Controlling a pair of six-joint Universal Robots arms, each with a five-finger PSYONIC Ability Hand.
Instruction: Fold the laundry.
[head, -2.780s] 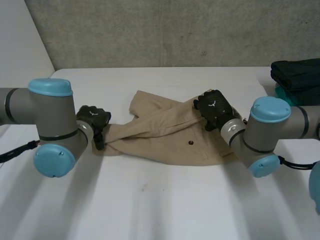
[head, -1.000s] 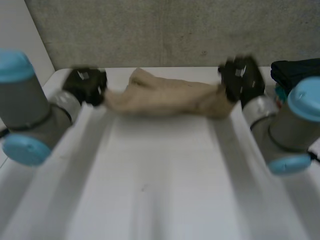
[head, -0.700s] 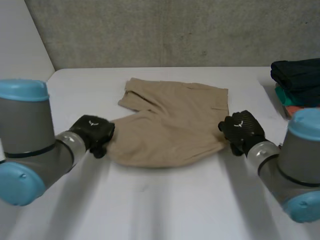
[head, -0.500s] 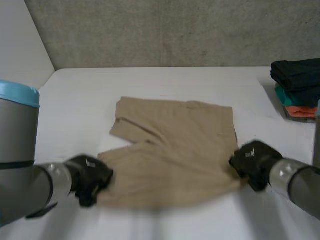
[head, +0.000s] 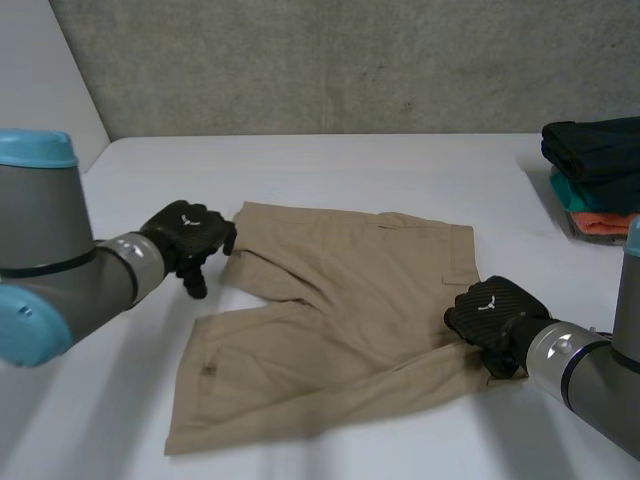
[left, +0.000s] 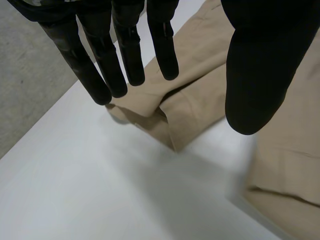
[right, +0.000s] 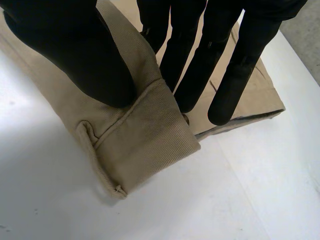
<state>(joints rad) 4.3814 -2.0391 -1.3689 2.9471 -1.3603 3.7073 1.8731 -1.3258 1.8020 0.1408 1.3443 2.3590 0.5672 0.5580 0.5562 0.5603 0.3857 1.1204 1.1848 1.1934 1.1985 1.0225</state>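
Observation:
Beige shorts (head: 340, 310) lie spread flat on the white table (head: 350, 165), one leg reaching toward the near left. My left hand (head: 190, 235) hovers beside the far-left leg hem, open, fingers (left: 125, 45) straight and thumb apart, nothing between them; the folded hem of the shorts (left: 195, 100) lies under it. My right hand (head: 490, 312) is at the near-right corner of the shorts. Its thumb (right: 75, 55) and fingers pinch the waistband corner (right: 145, 145), which stands slightly curled off the table.
A stack of folded clothes (head: 595, 170), dark on top with teal and orange beneath, sits at the table's far right edge. A grey wall runs behind the table. Bare white tabletop lies left of and behind the shorts.
Both hands swung the bunched shorts up and laid them flat, dragging them nearer. The left hand then let go of its corner and moved up beside the far-left hem; the right keeps its grip.

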